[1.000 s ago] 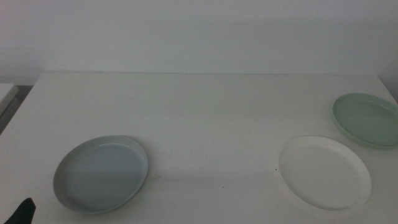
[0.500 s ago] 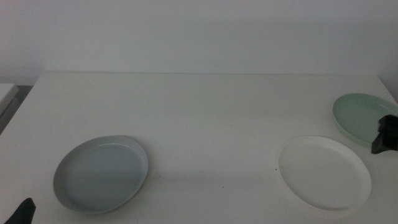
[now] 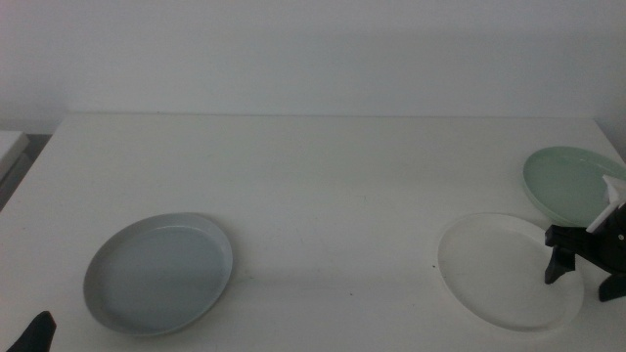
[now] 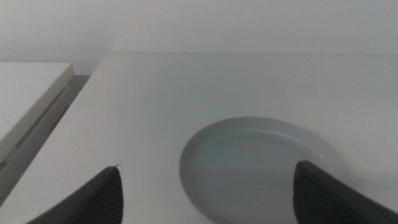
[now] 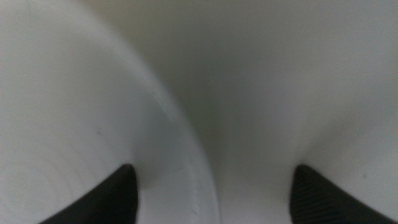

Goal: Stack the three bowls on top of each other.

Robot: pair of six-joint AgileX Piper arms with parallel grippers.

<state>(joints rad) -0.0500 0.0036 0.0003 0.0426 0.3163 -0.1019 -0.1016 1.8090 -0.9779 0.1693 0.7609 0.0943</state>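
3 bowls sit on the table [image 3: 323,186]. They are round and flat, almost like plates, with low rims.

The grey-blue bowl [image 3: 158,273] is on the left side, near the front. It is pale and smooth, and its rim looks a little lighter than its middle. In the left wrist view the same bowl shows up close, lying flat between the 2 dark jaws.

The white bowl [image 3: 509,271] is on the right side, near the front. It is almost the same color as the table, so only its thin edge and a soft shadow make it stand out. The mint green bowl [image 3: 569,186] is just behind it, close to the right edge of the table. The 2 bowls lie near each other, but the rims do not seem to touch. The grey-blue bowl is well apart from both.

The right gripper [image 3: 585,272] comes in from the right side and is over the right rim of the white bowl. Its 2 dark jaws are spread apart and hold nothing. In the right wrist view the curved rim of the white bowl runs between them, very blurry.

The left gripper [image 4: 205,196] waits at the front left corner, jaws spread wide.

The table is plain white and matte. Behind it is a bare pale wall [image 3: 313,54].
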